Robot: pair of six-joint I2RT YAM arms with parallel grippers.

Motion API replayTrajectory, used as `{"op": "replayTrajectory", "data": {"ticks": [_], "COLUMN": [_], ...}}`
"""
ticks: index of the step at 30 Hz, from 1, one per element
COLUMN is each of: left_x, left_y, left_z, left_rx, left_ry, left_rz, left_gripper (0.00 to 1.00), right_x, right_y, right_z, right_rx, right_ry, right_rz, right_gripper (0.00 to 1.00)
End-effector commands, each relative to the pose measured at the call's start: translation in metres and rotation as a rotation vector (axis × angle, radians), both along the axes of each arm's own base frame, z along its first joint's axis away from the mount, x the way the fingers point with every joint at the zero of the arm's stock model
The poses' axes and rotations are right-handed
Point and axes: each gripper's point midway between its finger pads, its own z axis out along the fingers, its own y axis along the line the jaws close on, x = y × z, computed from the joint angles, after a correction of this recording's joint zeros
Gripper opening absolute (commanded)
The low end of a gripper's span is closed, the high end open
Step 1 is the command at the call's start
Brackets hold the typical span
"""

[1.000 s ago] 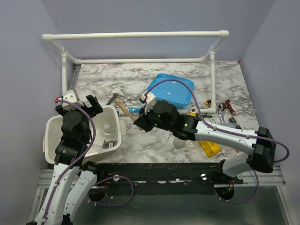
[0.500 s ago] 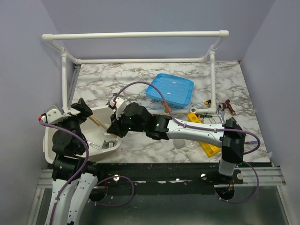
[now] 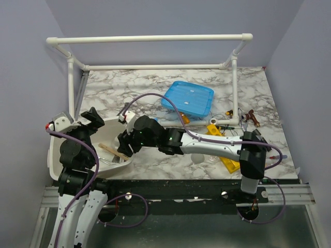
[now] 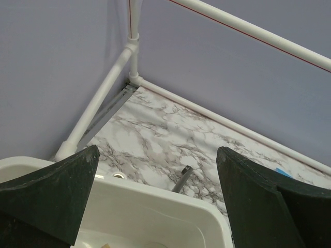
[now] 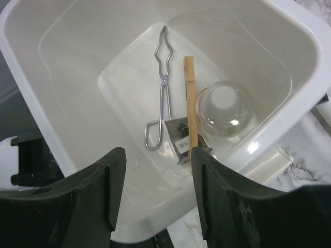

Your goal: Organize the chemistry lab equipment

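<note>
The marble table (image 3: 129, 85) carries a white tub (image 3: 53, 157) at its near left corner. All places below are given relative to this tub.

The right gripper (image 3: 124, 145) hangs over the tub's right rim. Its jaws are parted and hold nothing, and the tub floor shows between them in the wrist view. The left gripper (image 4: 158, 191) is poised above the tub's far left rim (image 4: 155, 201), spread wide and empty.

A blue lid (image 3: 187, 99) lies flat on the table, well apart to the tub's far right. A yellow rack (image 3: 232, 164) lies farther right still, partly hidden under the right arm.

Inside the tub (image 5: 62, 51), a clear glass flask (image 5: 225, 108) rests against the right wall. Metal tongs (image 5: 163, 90) lie flat on the floor at the middle, their long axis running from the right gripper (image 5: 158, 199) toward the left wall, looped handles nearest the jaws.

A wooden stick (image 5: 190, 116) lies between the tongs and the flask and parallel to the tongs. Its near end meets the inner edge of the right finger (image 5: 207, 206); whether the two touch cannot be told.
</note>
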Motion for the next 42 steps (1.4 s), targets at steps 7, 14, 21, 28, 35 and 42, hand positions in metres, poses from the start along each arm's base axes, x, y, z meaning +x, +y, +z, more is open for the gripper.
{"op": "replayTrajectory", "data": {"ticks": [7, 14, 21, 28, 35, 42], "left_x": [0.006, 0.009, 0.012, 0.013, 0.014, 0.015], "left_y": [-0.009, -0.015, -0.018, -0.02, -0.022, -0.024], "left_z": [-0.005, -0.006, -0.008, -0.009, -0.01, -0.01], "left_rx": [-0.004, -0.001, -0.002, -0.005, -0.006, -0.007], "left_ry": [0.015, 0.021, 0.028, 0.031, 0.035, 0.036], "left_rz": [-0.048, -0.082, -0.094, -0.108, -0.116, -0.124], "left_gripper": [0.99, 0.99, 0.99, 0.99, 0.99, 0.99], "right_x": [0.046, 0.08, 0.079, 0.1, 0.103, 0.103], "right_y": [-0.096, -0.208, -0.258, -0.269, -0.256, -0.245], "right_z": [0.045, -0.021, -0.089, -0.138, -0.165, -0.175], "right_rx": [0.024, -0.151, -0.237, -0.304, -0.352, -0.354], "right_ry": [-0.115, 0.033, 0.119, 0.162, 0.192, 0.217], "right_rz": [-0.465, -0.862, -1.133, -1.226, -1.209, -1.177], "right_gripper": [0.64, 0.65, 0.69, 0.67, 0.62, 0.53]}}
